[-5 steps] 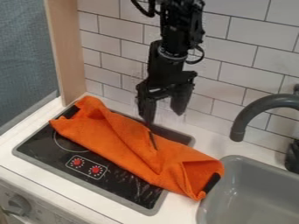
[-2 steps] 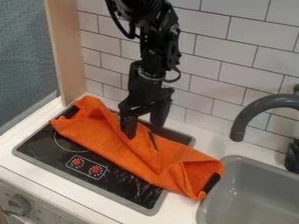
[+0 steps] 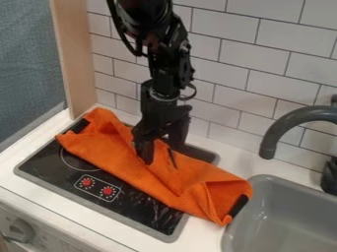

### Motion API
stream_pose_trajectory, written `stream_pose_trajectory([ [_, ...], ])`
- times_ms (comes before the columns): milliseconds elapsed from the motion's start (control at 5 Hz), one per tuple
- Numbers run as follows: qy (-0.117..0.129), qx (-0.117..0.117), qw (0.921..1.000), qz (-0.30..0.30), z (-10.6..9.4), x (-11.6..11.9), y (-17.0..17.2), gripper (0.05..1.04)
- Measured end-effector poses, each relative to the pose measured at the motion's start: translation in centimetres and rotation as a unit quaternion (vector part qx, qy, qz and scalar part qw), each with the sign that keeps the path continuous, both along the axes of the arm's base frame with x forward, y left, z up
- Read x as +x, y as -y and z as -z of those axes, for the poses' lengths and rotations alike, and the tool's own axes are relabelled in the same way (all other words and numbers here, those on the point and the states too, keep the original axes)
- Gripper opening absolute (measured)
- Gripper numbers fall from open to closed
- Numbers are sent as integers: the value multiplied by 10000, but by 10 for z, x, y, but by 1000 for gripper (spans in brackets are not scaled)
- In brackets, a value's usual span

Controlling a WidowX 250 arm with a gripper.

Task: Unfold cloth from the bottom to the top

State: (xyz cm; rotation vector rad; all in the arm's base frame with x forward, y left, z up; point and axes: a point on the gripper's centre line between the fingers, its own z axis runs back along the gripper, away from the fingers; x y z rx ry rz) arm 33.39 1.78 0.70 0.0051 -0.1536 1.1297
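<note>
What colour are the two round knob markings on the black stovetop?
Red, best seen in the camera view.

I count one end effector, one orange cloth, one cooktop, two red dots on it. Lower right: one sink. Right edge: one faucet. Lower left: one grey knob.

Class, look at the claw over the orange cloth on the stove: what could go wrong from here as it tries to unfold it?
The open claw is at the bunched orange cloth, so it might pinch several layers and drag everything together.
The cloth's right end lies beside the sink; a careless pull might drop it in.
The stove top looks glossy, so the cloth may slide rather than open.
</note>
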Motion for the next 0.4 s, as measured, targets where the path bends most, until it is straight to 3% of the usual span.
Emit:
stream_pose_trajectory([
  [400, -4, -176, 9998, 49, 16, 2, 6, 999],
])
